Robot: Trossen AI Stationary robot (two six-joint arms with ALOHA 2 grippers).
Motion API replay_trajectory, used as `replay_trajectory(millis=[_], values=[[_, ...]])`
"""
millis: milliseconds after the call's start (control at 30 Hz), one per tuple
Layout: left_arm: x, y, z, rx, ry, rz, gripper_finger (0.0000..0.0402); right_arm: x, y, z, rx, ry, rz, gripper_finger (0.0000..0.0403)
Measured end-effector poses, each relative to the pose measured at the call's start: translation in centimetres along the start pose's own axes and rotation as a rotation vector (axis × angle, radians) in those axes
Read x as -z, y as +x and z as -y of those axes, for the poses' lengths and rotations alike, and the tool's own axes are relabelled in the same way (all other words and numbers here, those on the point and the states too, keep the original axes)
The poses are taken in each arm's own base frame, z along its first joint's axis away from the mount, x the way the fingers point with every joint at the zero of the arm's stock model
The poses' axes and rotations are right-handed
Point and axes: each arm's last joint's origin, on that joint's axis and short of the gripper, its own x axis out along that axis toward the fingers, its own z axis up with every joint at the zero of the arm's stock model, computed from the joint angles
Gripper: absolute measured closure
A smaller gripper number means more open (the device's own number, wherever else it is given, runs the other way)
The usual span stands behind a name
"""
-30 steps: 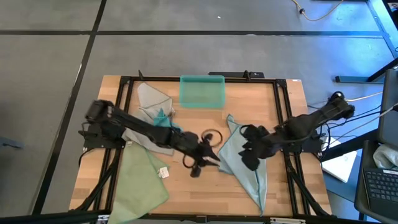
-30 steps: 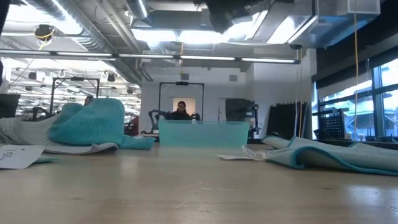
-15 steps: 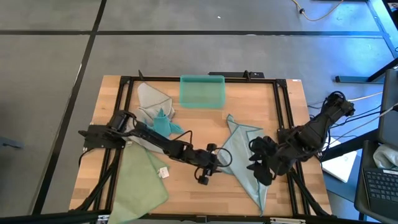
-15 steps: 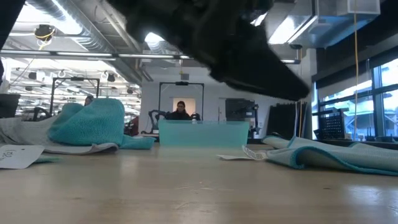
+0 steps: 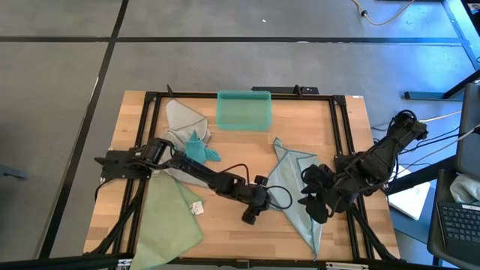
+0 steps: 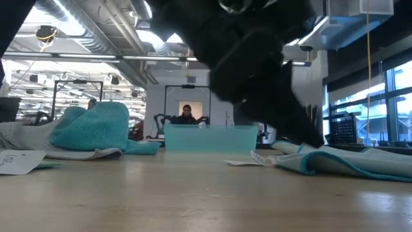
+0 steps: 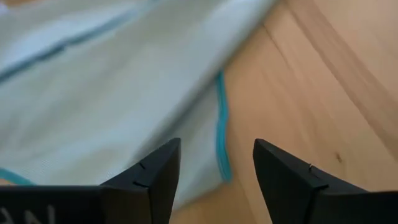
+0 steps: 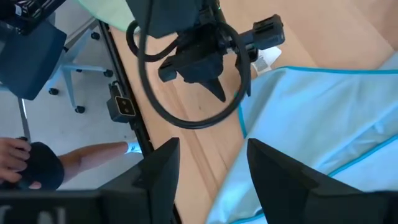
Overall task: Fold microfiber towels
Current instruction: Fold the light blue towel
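A pale blue-green towel [image 5: 294, 191] with a teal hem lies spread out, right of the table's middle. My left gripper [image 5: 250, 216] reaches low across the table to the towel's left edge [image 7: 219, 124]. Its open fingers stand either side of that hem, close above it. My right gripper [image 5: 312, 204] hovers open above the same towel [image 8: 311, 118], clear of it. A pale green towel [image 5: 169, 217] lies flat at the near left. A grey towel [image 5: 180, 120] and a bunched teal towel [image 5: 196, 146] lie at the far left.
A teal plastic bin [image 5: 244, 110] stands at the far edge, in the middle. A black frame [image 5: 150, 112] runs along the table's sides. Bare wood [image 5: 225, 240] lies between the green and the pale blue towel. A person's hand [image 8: 18, 163] shows beyond the table's edge.
My left gripper has sunk almost straight down toward the table at the pale blue-green towel's left edge, tipping further down. My right gripper has swung a little toward the near edge above the towel. The towels have stayed where they were.
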Motion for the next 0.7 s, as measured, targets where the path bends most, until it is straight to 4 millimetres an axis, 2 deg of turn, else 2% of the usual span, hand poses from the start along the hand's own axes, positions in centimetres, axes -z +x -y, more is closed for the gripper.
replay_trajectory(millis=[233,400,567,700], values=[[0.2,0.1,0.2,-0.087,0.013,-0.013,0.0210,-0.1,0.0,0.1,0.027,0.012,0.044,0.0213],[1.4,1.6,0.1,-0.074,0.010,-0.045,0.0211,-0.1,0.0,0.2,0.028,0.041,0.046,0.0213],[1.4,1.7,0.8,-0.067,0.016,-0.050,0.0211,-0.1,0.0,0.2,0.028,0.078,0.046,0.0213],[1.4,1.6,1.0,-0.143,0.016,-0.057,0.0211,-0.1,0.0,0.2,0.028,0.078,0.046,0.0213]])
